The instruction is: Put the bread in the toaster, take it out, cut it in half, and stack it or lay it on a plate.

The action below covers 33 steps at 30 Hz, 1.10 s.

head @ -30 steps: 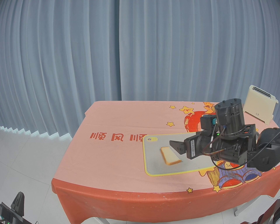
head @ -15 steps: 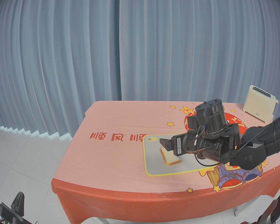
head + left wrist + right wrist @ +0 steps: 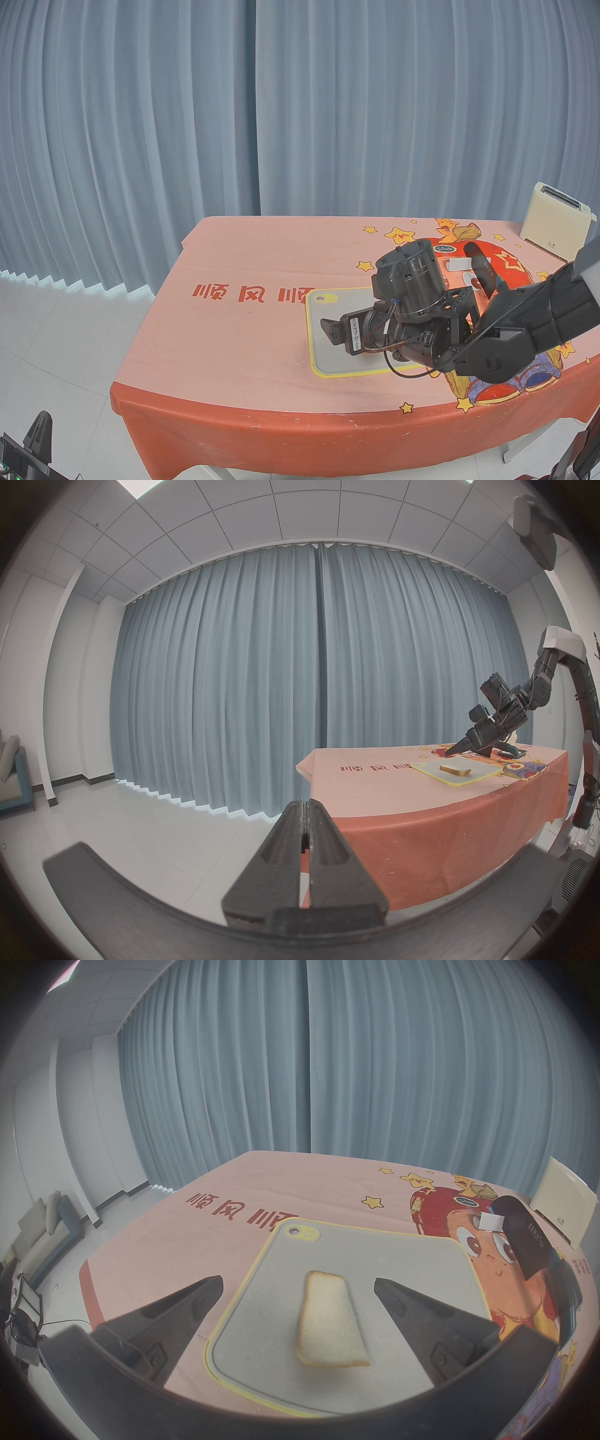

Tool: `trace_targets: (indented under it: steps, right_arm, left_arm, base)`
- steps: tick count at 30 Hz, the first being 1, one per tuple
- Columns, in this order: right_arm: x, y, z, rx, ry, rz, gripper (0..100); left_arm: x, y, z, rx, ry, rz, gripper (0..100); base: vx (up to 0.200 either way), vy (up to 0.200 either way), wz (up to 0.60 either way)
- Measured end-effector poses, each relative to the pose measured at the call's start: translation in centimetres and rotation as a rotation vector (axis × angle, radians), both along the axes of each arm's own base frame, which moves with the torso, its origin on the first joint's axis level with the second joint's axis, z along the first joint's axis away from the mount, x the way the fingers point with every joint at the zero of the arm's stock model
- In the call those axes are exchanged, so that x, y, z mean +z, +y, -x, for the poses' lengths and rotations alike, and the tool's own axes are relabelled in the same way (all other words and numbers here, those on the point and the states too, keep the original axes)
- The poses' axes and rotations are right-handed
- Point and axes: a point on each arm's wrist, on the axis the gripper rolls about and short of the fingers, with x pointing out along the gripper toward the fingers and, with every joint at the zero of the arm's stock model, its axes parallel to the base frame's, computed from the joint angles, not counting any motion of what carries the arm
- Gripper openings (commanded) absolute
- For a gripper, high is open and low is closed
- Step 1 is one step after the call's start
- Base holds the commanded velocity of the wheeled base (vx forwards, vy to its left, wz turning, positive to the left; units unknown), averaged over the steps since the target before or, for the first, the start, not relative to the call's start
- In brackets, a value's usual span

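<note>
We are holding our right gripper [image 3: 297,1285] spread wide above the cutting board [image 3: 406,1260]. The bread [image 3: 331,1319] is lying flat on that board directly beneath the gap, with one finger standing clear of it on each side.

This is the relation we are leaning on: the slice is sitting below the gripper, its leading end roughly level with the fingertips, not off to either side. So we are judging that the coming move is calling for a descent rather than a sideways correction.

The slice's long axis is running nearly along the line the gripper is pointing, away across the table [image 3: 250,350], with a slight skew. The fingers are therefore bracketing its narrow width, the easier span to close on. In the right wrist view the fingers are hanging above the slice and apart from it, so nothing is being gripped.

We are reading the step as the pickup ahead of toasting, since the slice is looking whole and pale. The toaster [image 3: 558,231] is standing at the far right corner, well apart from the board, on the right arm's side.

Our left gripper [image 3: 306,805] is pressed closed on nothing, low and off the table's left end, so the right arm is by far the nearer one. A flat slice is offering little edge height, and we are expecting the fingertips to need to reach right down to the board.
</note>
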Motion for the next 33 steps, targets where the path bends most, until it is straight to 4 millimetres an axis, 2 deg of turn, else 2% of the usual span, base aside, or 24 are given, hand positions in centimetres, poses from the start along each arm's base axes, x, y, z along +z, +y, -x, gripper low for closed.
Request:
trace_targets:
  steps: [8,33]
  right_arm:
    - [-1.1,0.8,0.3,-0.003,0.024,-0.001,100]
    - [-2.0,1.7,0.3,-0.011,0.039,-0.009,100]
  left_arm:
    - [0.0,0.0,0.0,0.000,0.000,0.000,0]
    - [0.0,0.0,0.0,0.000,0.000,0.000,0]
  base:
    - [0.000,0.000,0.00]
    - [0.000,0.000,0.00]
